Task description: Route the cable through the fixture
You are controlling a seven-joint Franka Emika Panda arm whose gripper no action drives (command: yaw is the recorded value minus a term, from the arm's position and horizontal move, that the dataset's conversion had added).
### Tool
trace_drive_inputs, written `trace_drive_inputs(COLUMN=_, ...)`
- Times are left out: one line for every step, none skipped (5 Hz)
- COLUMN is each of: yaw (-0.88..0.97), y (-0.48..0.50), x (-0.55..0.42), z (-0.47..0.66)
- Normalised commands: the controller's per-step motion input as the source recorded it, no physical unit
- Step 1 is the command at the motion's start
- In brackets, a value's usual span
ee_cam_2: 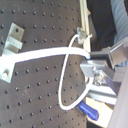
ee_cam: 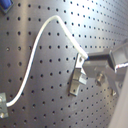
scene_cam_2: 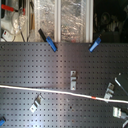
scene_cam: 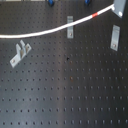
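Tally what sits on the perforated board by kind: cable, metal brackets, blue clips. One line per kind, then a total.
White cable with one red band: 1
Metal brackets, first exterior view: 3, at
Blue clips, second exterior view: 3, at
Total: 7

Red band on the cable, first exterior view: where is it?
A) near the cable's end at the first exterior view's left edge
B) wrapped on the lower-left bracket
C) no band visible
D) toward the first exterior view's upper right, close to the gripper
D: the red band sits on the cable in the first exterior view's upper right, just short of the gripper.
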Motion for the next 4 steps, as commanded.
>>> trace_drive_inputs(yaw=0.0, y=0.015, x=0.017, z=0.0)
trace_drive_inputs(yaw=-0.51, y=0.288, x=-0.705, z=0.24)
trace_drive_inputs(yaw=0.0, y=0.035, x=-0.038, z=0.0)
trace_drive_inputs(yaw=-0.14, y=-0.062, x=-0.052, z=0.12)
